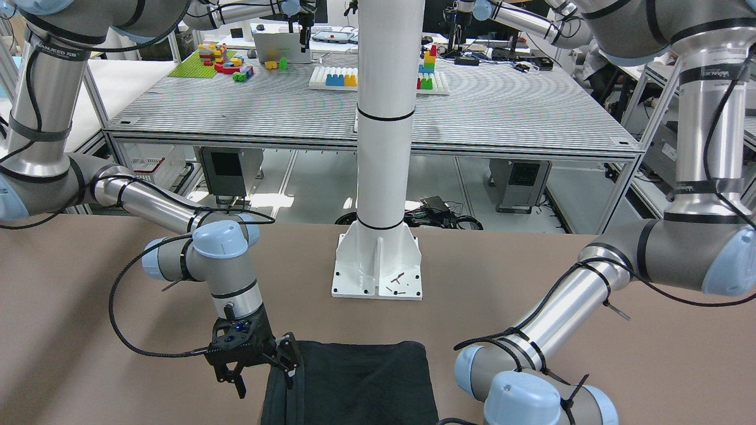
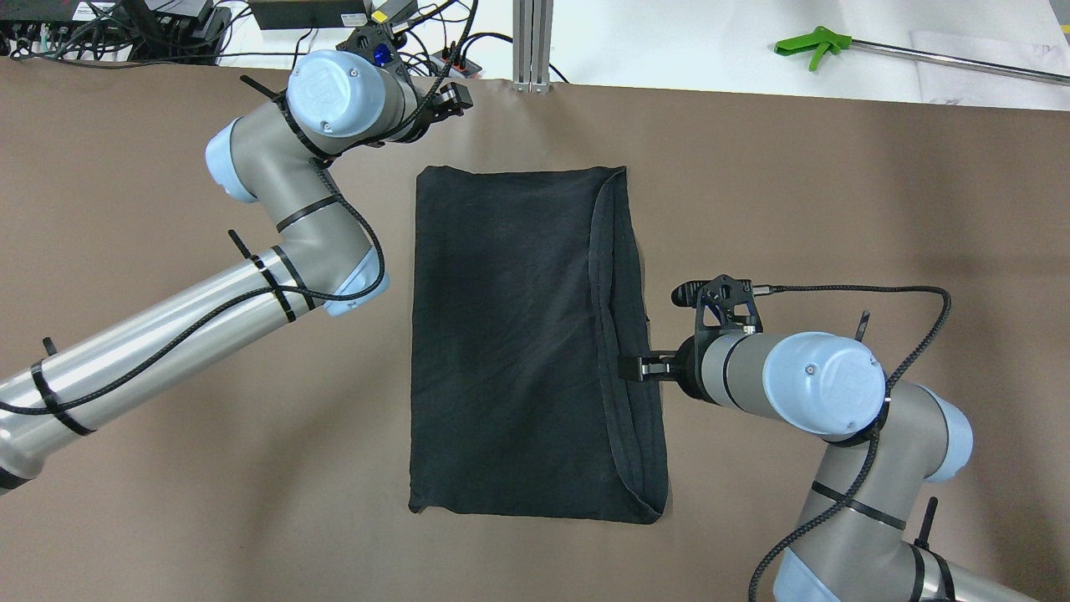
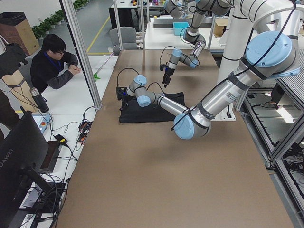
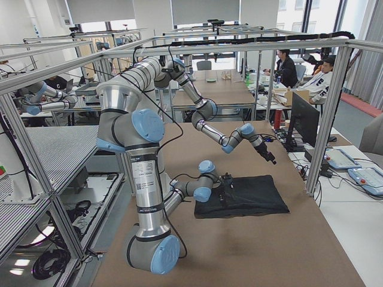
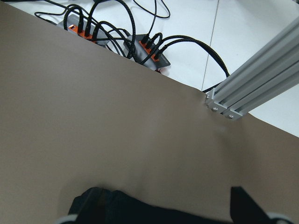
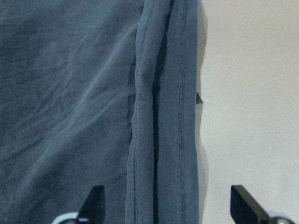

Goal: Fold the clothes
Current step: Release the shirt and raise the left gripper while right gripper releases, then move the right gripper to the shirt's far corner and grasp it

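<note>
Black soft fabric garment [image 2: 510,334], long axis fore-aft — right gripper [image 2: 633,366] spread over hemmed edge, nearer; left gripper [image 2: 456,99] spread, off it.

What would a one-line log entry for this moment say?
task fold clothes | garment flat on table | right gripper open over its hemmed edge | left gripper open, clear of garment

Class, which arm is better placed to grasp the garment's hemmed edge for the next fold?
Right. The right gripper, open, sits at the garment's edge, fingers spanning the hem. The left gripper is off the garment, by the table's far edge.
</note>
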`<state>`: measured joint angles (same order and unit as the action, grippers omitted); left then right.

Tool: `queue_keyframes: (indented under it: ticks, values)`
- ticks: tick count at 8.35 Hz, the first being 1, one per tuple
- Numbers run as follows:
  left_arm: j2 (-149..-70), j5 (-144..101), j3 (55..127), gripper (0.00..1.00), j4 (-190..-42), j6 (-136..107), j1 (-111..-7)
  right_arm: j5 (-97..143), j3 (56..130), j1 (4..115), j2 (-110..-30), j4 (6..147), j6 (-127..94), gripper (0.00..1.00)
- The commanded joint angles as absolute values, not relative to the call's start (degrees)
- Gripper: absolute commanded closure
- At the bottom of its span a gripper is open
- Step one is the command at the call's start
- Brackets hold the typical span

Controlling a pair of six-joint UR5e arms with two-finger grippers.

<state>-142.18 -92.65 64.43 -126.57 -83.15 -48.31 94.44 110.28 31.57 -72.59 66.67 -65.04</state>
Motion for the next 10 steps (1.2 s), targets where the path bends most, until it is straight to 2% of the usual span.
queue_keyframes:
  ticks: [1,3,5,7,8,10]
  values:
    - [-131.62,-94.92,76.5,0.05,-126.39,-78.76,-48.78,88.44,108.12,33.38,-66.83,72.76,-56.7,0.06]
    - [-126.23,-96.06,83.38,0.05,-126.21,-77.96,-48.87,82.65,97.62,34.8,-59.11,71.9,-56.34,0.06]
    - [-125.51,-95.98,83.67,0.05,-126.21,-77.87,-49.04,78.25,86.98,36.99,-51.19,70.33,-56.51,0.06]
    - [-124.98,-95.89,83.67,0.05,-126.3,-77.87,-49.04,76.29,72.15,38.22,-45.12,59.91,-56.86,0.06]
    - [-124.98,-95.89,83.67,0.05,-126.21,-77.78,-49.04,75.94,67.63,38.49,-43.17,56.63,-56.87,0.07]
    - [-125.07,-95.89,83.67,0.05,-126.21,-77.78,-49.04,75.06,64.89,38.5,-41.15,56.6,-56.87,0.09]
